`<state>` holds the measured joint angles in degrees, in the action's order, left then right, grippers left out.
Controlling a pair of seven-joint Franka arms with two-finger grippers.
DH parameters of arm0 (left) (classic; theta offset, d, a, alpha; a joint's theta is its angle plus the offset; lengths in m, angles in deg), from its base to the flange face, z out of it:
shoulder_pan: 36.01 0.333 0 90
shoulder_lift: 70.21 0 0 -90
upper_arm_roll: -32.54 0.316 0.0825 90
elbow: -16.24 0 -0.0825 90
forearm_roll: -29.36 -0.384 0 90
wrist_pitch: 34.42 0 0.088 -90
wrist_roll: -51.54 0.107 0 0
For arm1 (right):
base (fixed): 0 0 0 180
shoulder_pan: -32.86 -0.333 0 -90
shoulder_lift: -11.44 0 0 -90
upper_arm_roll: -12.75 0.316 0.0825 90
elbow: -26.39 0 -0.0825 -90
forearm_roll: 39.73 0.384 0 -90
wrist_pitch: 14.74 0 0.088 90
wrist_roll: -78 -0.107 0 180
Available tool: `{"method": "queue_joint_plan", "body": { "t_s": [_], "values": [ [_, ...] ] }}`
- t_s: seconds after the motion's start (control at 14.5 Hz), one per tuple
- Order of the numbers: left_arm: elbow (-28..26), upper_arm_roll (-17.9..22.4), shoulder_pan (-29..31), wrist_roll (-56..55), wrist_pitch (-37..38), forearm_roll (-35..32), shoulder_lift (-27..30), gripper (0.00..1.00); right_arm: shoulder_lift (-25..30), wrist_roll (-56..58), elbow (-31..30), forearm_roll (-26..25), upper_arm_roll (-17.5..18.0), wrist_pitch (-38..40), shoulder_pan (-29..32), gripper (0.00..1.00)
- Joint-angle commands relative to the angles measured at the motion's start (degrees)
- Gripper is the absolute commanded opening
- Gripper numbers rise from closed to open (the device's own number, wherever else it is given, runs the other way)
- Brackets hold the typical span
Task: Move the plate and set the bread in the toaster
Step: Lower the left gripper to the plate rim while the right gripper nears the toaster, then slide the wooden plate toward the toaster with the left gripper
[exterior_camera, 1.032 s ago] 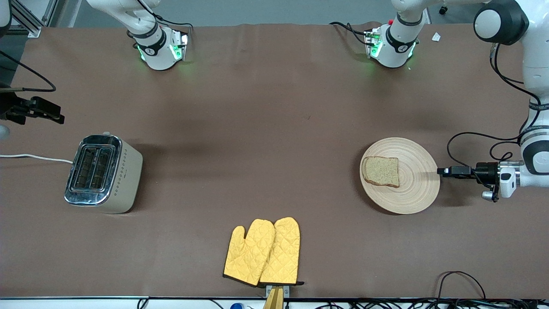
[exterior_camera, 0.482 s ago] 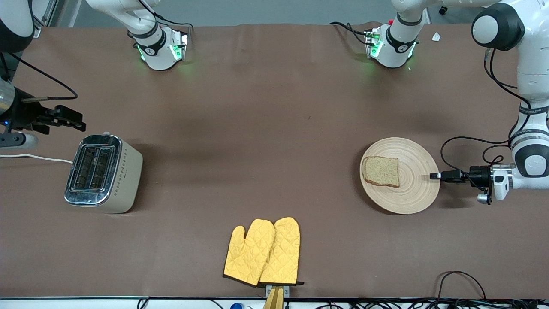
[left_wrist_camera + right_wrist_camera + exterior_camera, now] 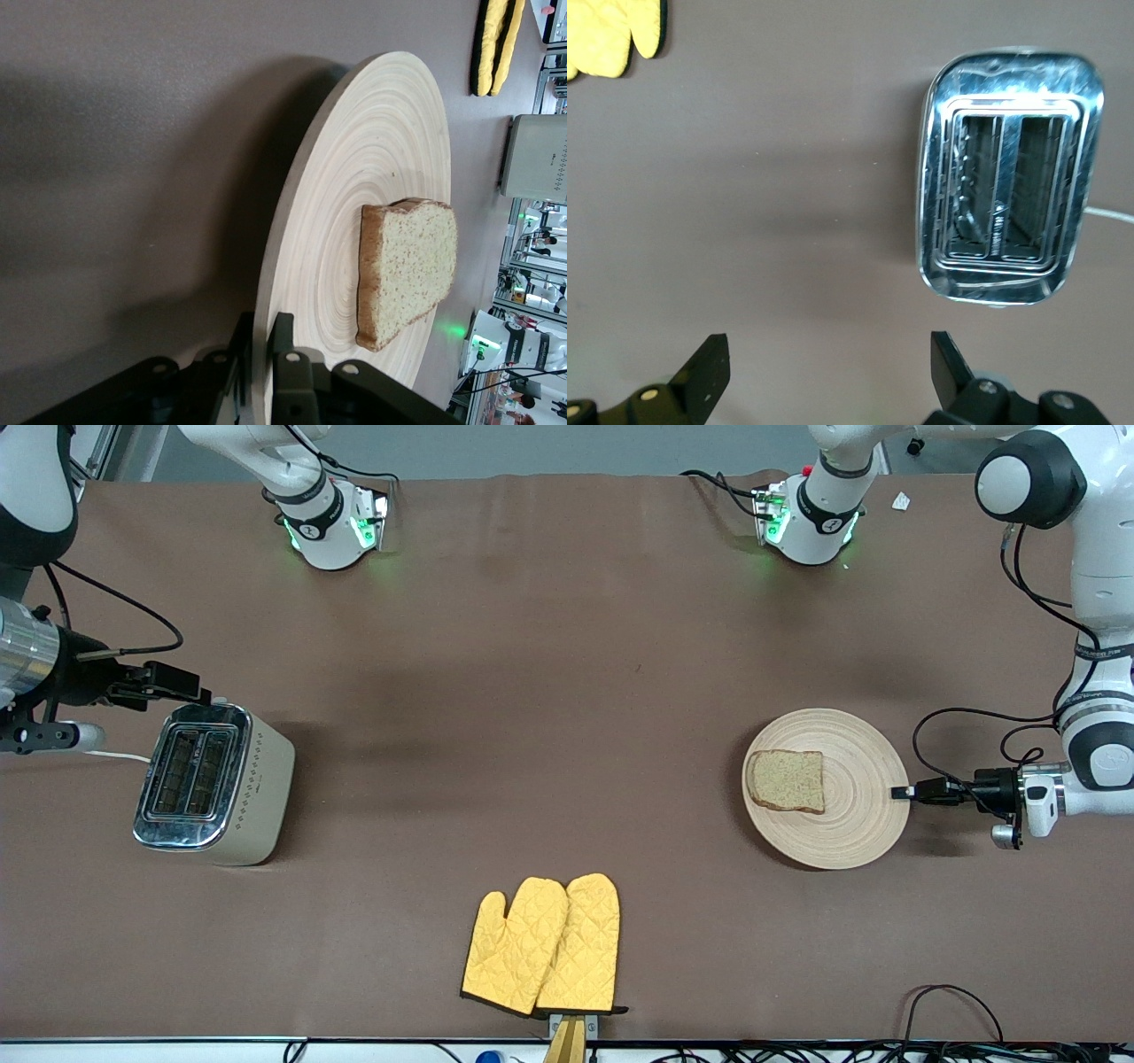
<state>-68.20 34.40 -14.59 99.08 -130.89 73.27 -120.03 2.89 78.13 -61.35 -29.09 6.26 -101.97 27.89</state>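
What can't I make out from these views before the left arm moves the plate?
- Underside of the plate: hidden in every view, so the lower finger's contact is unseen; the left pincer is shut on the rim.
- Toaster slot depths: dark in the right wrist view.
- Toaster's cord: cut off by the right arm in the front view.
- Right pincer, open above the table beside the toaster: finger bases cut off in its wrist view.
- Bread underside: hidden.

Even overhead light, soft shadows on the brown table (image 3: 567, 691). Glare streaks the toaster (image 3: 1010, 177)'s chrome top. Green lamps glow at both arm bases. The left wrist view's backdrop is blurred.
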Motion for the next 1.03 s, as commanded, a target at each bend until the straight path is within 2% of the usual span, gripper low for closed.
{"method": "queue_joint_plan", "body": {
  "t_s": [0.0,0.34,0.62,0.83,0.96],
  "values": [
    [0.6,-0.4,-0.7,-0.1,-1.1,0.1,-0.4,0.0,-1.0,-2.8,-0.6,3.2,0.3,-0.7,0.2,1.0],
    [0.7,-8.1,0.1,-1.7,-0.3,0.5,0.2,0.0,-3.6,-6.5,-0.6,3.8,0.3,-3.5,-2.1,1.0],
    [0.9,-14.4,-0.9,-10.3,-1.1,1.4,0.5,0.0,-5.3,-7.3,-0.6,3.3,0.3,-4.9,-3.3,1.0],
    [1.1,-19.7,-2.9,-15.4,-5.5,1.4,0.5,0.0,-5.8,-7.8,-0.7,3.2,0.3,-5.2,-3.4,1.0],
    [1.1,-22.7,-5.6,-17.2,-11.3,1.4,0.5,0.0,-6.3,-7.9,-1.2,3.2,0.3,-5.6,-3.6,1.0]
  ]
}}
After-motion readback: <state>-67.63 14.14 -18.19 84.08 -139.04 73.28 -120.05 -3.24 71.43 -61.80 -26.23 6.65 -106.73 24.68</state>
